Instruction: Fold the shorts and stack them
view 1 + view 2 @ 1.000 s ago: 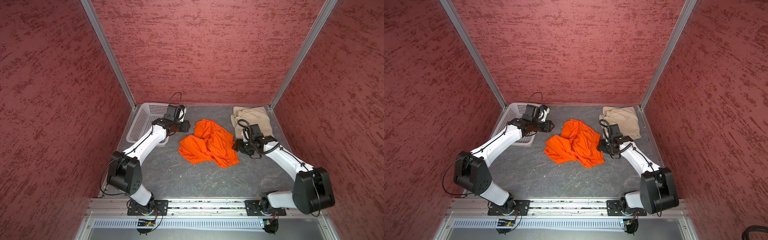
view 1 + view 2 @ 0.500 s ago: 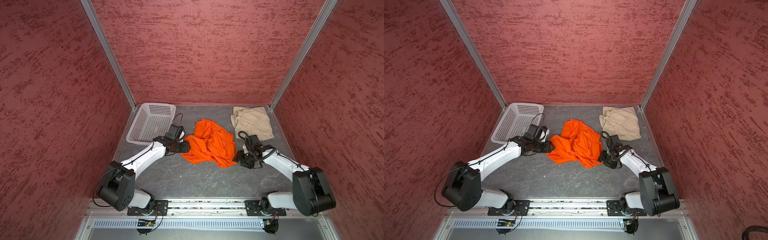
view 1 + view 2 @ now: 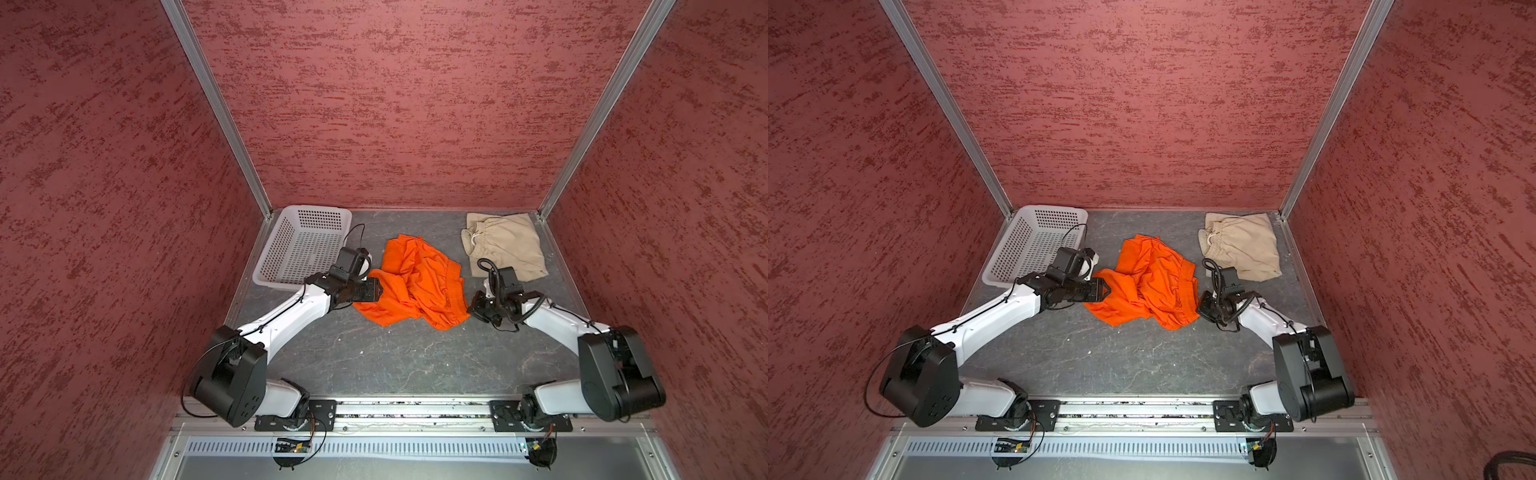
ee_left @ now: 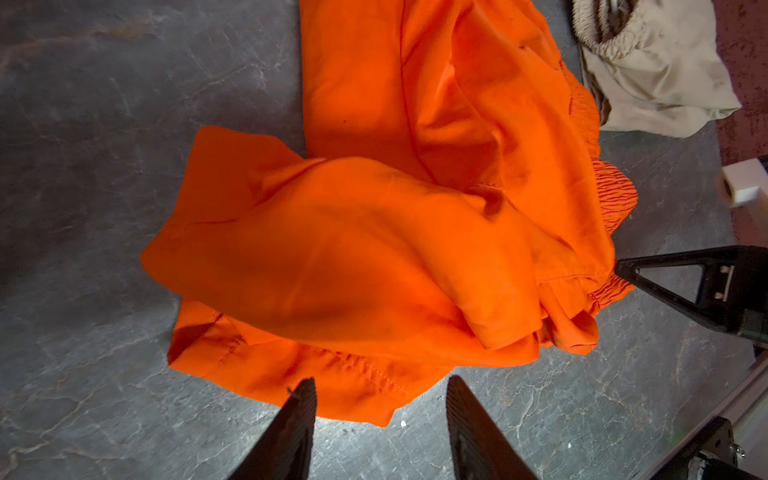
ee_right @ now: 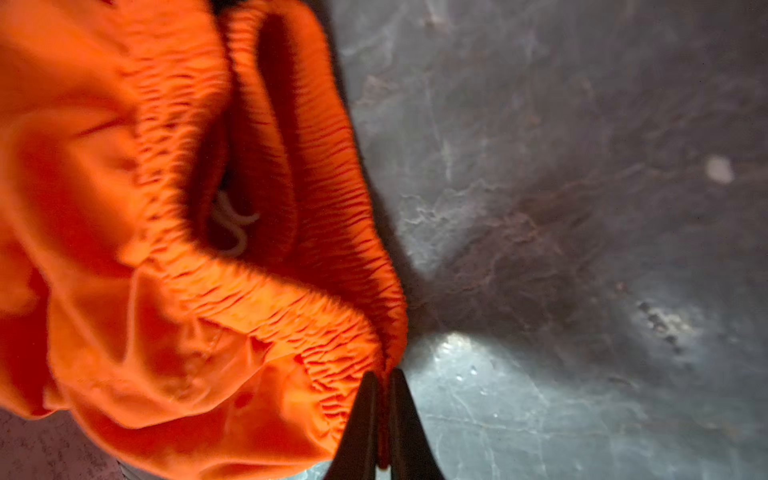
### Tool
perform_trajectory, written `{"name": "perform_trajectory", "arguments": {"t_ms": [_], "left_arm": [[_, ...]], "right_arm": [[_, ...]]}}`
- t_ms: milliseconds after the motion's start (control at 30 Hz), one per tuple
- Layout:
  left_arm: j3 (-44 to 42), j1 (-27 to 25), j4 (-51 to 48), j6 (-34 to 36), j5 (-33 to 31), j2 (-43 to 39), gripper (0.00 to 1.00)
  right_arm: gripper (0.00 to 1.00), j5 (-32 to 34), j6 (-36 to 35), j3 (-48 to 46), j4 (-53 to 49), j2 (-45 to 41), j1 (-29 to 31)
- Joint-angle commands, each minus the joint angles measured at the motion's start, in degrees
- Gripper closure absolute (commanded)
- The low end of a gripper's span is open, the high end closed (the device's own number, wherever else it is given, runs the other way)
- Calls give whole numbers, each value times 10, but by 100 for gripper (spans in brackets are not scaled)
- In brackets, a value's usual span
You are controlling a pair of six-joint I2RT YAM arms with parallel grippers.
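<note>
The right gripper (image 5: 382, 376) clamps the orange shorts (image 3: 415, 286) by the waistband at 4 o'clock. The left gripper (image 4: 381, 382), jaws apart, is at their 9 o'clock hem.

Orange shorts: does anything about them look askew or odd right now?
Yes. The orange shorts lie crumpled in a twisted heap mid-table, legs overlapping, waistband bunched. The right gripper is shut on the waistband's edge; the left gripper hangs open over a hem. The beige shorts lie neatly folded in the far right corner.
</note>
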Motion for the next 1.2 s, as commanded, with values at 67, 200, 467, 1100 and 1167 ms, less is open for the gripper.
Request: {"name": "perform_trajectory", "arguments": {"t_ms": [67,200,467,1100,1167], "left_arm": [[13,7,20,23,-12,-40,48],[41,16,11,49,-4,-53,47],[101,25,10,113,55,-68,44],[133,24,28,166,148,-108,37],[124,21,39,169,164,-115,37]], "right_arm": [[99,-26,-39,70,20,-60,-1],[100,-59,-68,146,10,-70,-1],[100,-99,-75,356,20,-36,31],[100,-10,-126,650,39,39,120],[100,31,-118,629,36,37,135]]}}
